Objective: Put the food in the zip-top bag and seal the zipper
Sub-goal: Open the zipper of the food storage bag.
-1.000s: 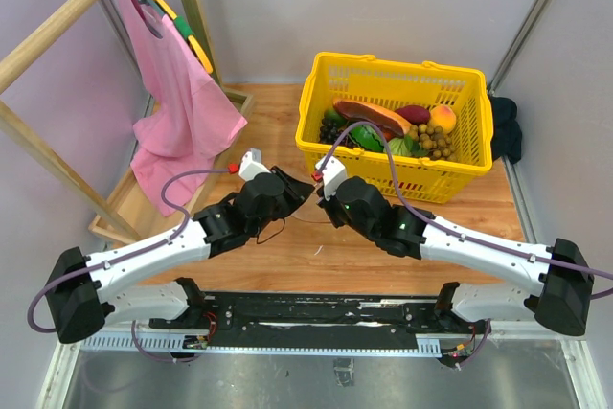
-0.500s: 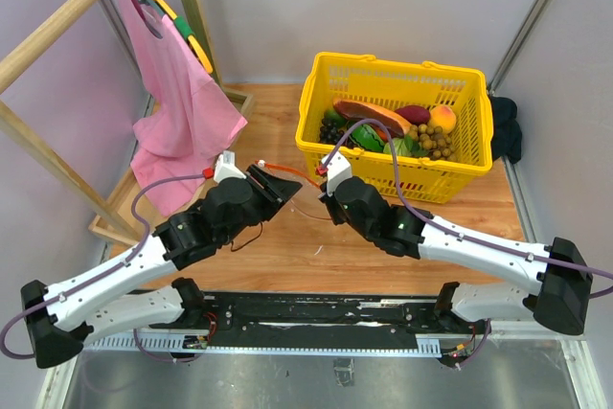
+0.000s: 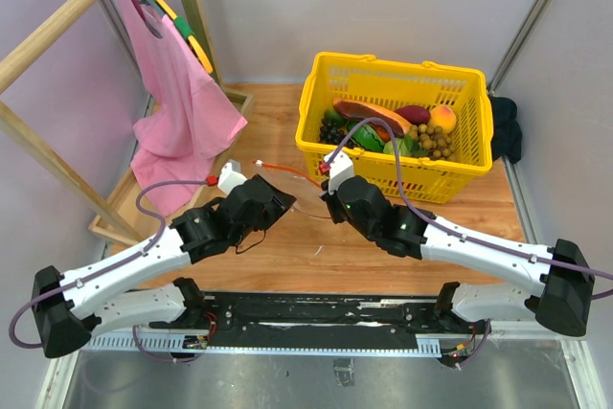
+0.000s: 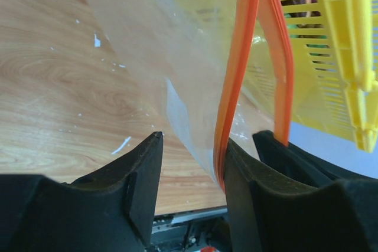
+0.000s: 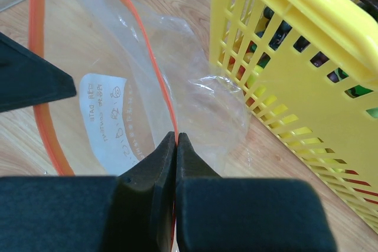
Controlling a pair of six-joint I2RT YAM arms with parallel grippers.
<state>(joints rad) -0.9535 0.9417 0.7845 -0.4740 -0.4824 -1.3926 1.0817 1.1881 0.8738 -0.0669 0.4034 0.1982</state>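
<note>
Right gripper (image 5: 176, 137) is clenched on the red zipper (image 4: 243, 39) of the zip-top bag (image 5: 201, 107), whose mouth gapes just beside the yellow basket (image 3: 388, 62). Left gripper (image 4: 189, 151) stands released, with clear film between its jaws. All the food (image 3: 436, 131) lies in the basket — nothing is bagged, nothing is sealed.

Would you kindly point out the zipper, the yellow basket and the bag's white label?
zipper (image 4: 236, 87): left wrist view, on the orange strip's left band.
yellow basket (image 5: 295, 13): right wrist view, on its top rim.
white label (image 5: 103, 116): right wrist view, middle of the printed patch.
</note>
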